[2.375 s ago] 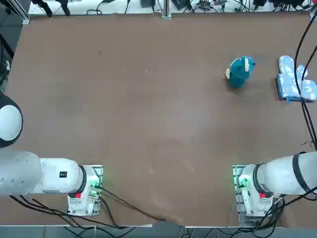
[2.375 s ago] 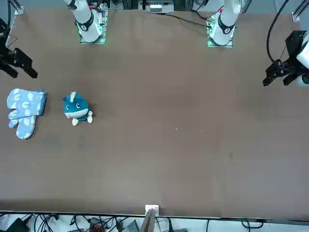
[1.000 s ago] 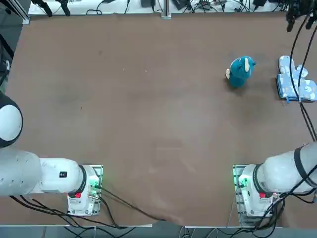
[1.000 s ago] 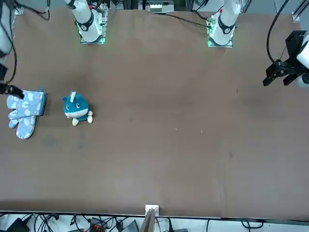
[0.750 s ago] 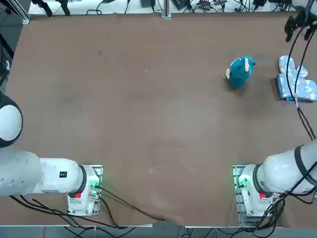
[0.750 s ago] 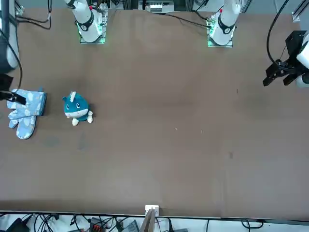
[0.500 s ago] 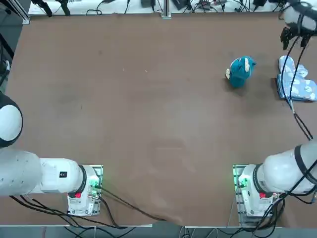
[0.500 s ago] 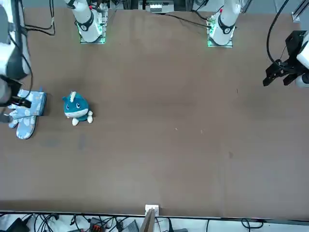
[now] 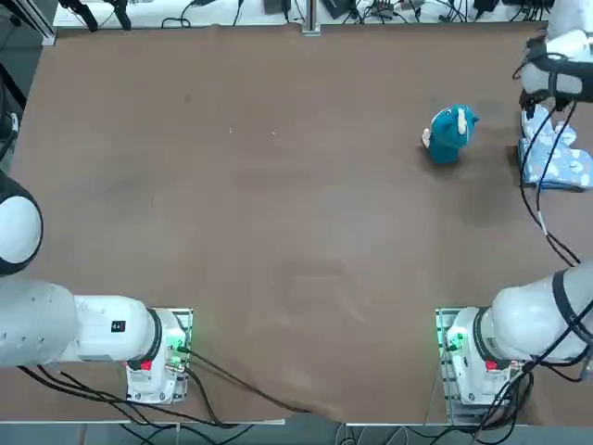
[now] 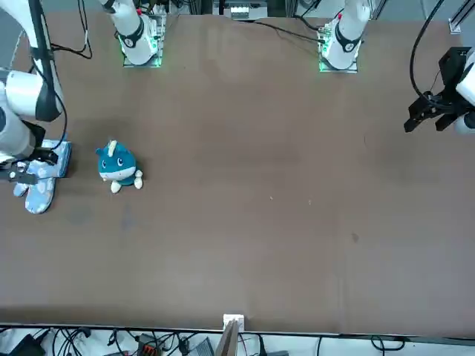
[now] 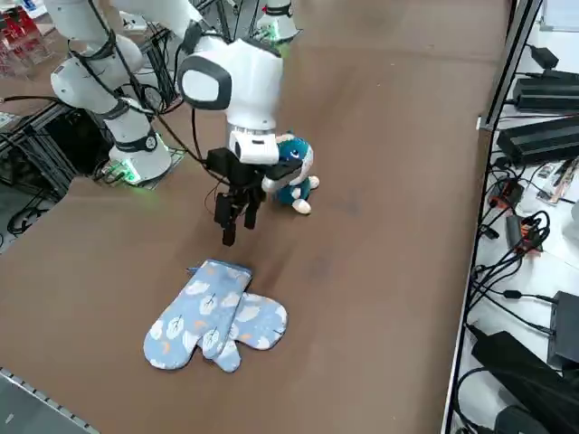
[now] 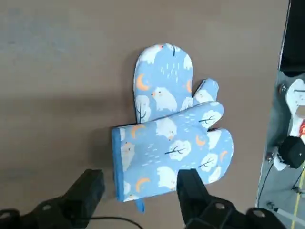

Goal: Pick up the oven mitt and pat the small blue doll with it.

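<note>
Oven mitt (image 12: 169, 152) lies flat on the brown table (image 9: 278, 204) at its far right edge, as the top of two alike mitts, crossed over the second mitt (image 12: 162, 76). Both are light blue with small white animal and tree prints plus orange moons; no readable writing or brand on them. Right gripper (image 11: 237, 215) hangs above the pair's cuff end, pointing down, fingers (image 12: 88, 188) spread apart with nothing between them, clear of the fabric. Small blue doll (image 9: 449, 133) sits upright on the table near the mitts, towards the table's middle, apart from them. No containers on the table.
</note>
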Robot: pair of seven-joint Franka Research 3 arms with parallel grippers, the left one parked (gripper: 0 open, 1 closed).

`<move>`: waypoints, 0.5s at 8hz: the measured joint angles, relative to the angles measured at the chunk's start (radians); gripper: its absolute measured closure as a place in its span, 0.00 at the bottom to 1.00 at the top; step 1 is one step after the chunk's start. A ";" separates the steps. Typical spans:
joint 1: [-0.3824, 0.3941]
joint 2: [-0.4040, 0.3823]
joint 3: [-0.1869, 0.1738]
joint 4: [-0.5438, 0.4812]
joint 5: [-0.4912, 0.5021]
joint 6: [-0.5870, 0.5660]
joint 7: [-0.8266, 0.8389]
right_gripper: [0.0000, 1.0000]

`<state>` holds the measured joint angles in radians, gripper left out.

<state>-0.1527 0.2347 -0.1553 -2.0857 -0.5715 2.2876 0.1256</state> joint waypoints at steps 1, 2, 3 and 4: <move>-0.019 0.011 0.000 -0.030 -0.011 0.055 0.000 0.08; -0.037 0.027 0.000 -0.049 -0.016 0.091 0.000 0.08; -0.045 0.044 0.000 -0.056 -0.017 0.111 0.007 0.11; -0.046 0.060 0.000 -0.059 -0.017 0.132 0.022 0.13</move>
<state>-0.1988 0.2944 -0.1550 -2.1448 -0.5883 2.4201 0.1478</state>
